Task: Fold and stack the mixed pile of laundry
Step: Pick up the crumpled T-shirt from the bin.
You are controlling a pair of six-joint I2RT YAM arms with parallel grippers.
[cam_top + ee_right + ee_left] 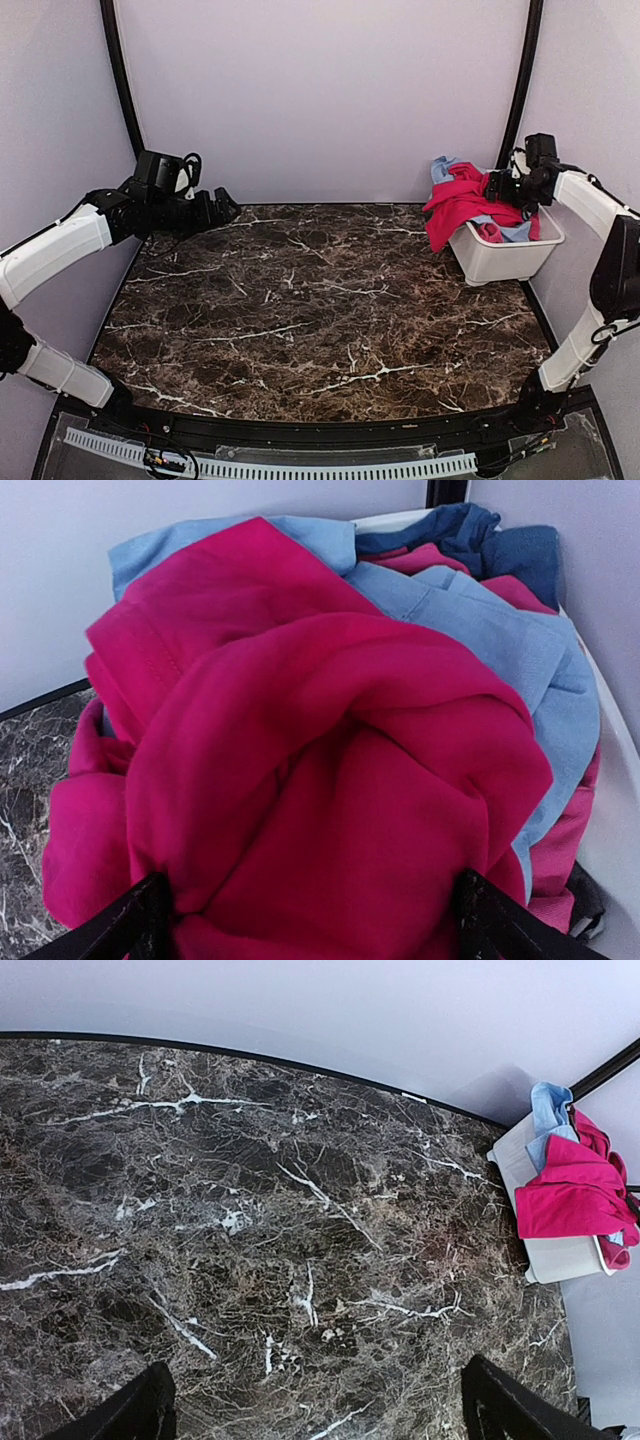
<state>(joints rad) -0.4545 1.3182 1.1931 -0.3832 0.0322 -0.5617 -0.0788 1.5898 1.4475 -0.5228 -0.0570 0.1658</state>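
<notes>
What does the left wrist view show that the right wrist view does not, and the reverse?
Only left wrist: most of the marble table and the white tub's outer wall. Only right wrist: the darker blue piece at the pile's back. Both: the red garment, the light-blue shirt, and one open hand each, the left hand and the right hand.

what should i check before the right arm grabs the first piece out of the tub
1. right gripper open: ok, fingers spread either side of the red garment.
2. red garment on top of the laundry pile: ok.
3. light-blue shirt free of the red one: cannot tell, they overlap.
4. white tub steady at the table's far right corner: cannot tell.
5. marble table bare for folding: ok.
6. left gripper open, away from the tub: ok.
</notes>
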